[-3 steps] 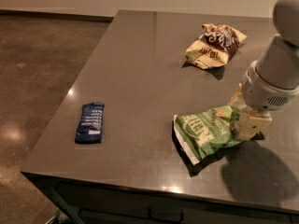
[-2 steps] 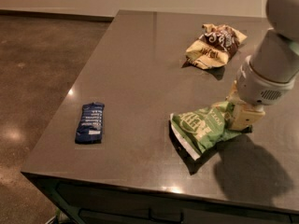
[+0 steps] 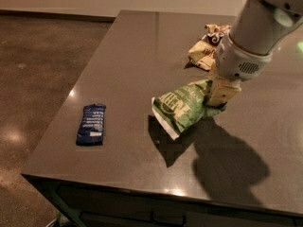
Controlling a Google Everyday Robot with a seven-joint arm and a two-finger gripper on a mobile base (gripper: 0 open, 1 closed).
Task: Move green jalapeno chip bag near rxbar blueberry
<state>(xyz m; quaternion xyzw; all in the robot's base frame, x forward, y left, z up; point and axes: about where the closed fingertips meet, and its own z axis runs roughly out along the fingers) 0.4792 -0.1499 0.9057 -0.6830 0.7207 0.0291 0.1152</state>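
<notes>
The green jalapeno chip bag is light green with white lettering and hangs just above the dark table, casting a shadow below it. My gripper is shut on the bag's right end and holds it tilted, its left end lower. The rxbar blueberry, a small dark blue wrapper with white text, lies flat near the table's left edge, well to the left of the bag.
A tan-and-brown chip bag lies at the back of the table, partly behind my arm. The table's front edge runs close below the bar and the bag. A brown floor lies to the left.
My gripper has carried the green bag leftward toward the blue bar and lifted it a little off the table. The bar and the tan bag have not moved.
</notes>
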